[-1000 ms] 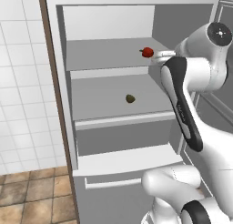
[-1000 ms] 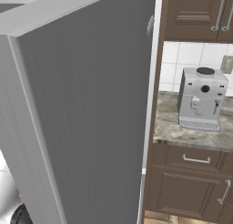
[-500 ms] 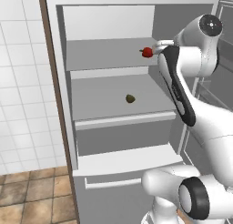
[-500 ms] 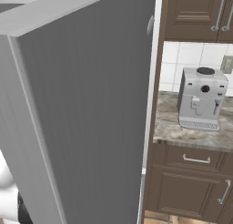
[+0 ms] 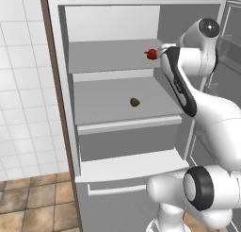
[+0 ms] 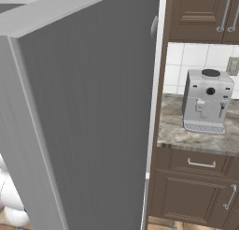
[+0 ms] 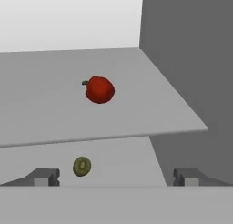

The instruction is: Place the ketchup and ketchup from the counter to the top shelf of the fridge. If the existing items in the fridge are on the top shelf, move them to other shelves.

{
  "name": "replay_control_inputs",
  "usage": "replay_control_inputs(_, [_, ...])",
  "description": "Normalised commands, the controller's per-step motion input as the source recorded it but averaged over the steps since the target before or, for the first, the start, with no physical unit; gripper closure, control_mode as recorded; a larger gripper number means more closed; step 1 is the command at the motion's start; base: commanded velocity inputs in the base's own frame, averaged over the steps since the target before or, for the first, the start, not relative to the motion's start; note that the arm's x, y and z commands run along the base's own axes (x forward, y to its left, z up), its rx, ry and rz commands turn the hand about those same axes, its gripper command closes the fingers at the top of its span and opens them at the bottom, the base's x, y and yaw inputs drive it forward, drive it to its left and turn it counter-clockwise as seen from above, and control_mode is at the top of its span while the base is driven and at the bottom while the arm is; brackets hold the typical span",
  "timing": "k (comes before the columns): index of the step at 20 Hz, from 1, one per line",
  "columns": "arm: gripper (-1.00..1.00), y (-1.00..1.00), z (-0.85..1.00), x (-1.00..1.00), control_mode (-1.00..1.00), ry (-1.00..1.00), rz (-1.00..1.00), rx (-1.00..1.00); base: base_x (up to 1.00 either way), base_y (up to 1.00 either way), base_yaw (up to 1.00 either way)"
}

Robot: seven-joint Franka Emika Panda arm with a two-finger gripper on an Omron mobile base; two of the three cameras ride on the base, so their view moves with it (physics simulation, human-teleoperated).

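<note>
The white arm reaches to upper right, its tool (image 7: 116, 177) with fingers wide apart before the smooth round red fruit (image 5: 151, 54) on the flat grey top shelf (image 5: 113, 75).

Fridge (image 5: 61, 108) open, two fruits inside.
We see the red fruit (image 5: 151, 54) on the top shelf (image 5: 113, 75), upper right of frame; the olive-brown fruit (image 5: 134, 102) sits mid-frame on the lower shelf (image 5: 127, 125).

The white arm reaches up and forward, its tool (image 7: 116, 177) with jaws spread wide, holding nothing.
</note>
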Motion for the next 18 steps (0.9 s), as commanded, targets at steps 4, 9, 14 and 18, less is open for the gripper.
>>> replay_control_inputs(4, [-1.00, 0.00, -0.35, 0.50, -1.00, 0.00, 0.00, 0.00, 0.00, 0.00, 0.00])
replay_control_inputs(9, [-1.00, 0.00, -0.18, 0.65, -1.00, 0.00, 0.00, 0.00, 0.00, 0.00, 0.00])
replay_control_inputs(14, [-1.00, 0.00, 0.00, 0.74, -1.00, 0.04, 0.00, 0.00, 0.00, 0.00, 0.00])
replay_control_inputs(18, [-1.00, 0.00, 0.00, 0.72, -1.00, 0.08, 0.00, 0.00, 0.00, 0.00, 0.00])
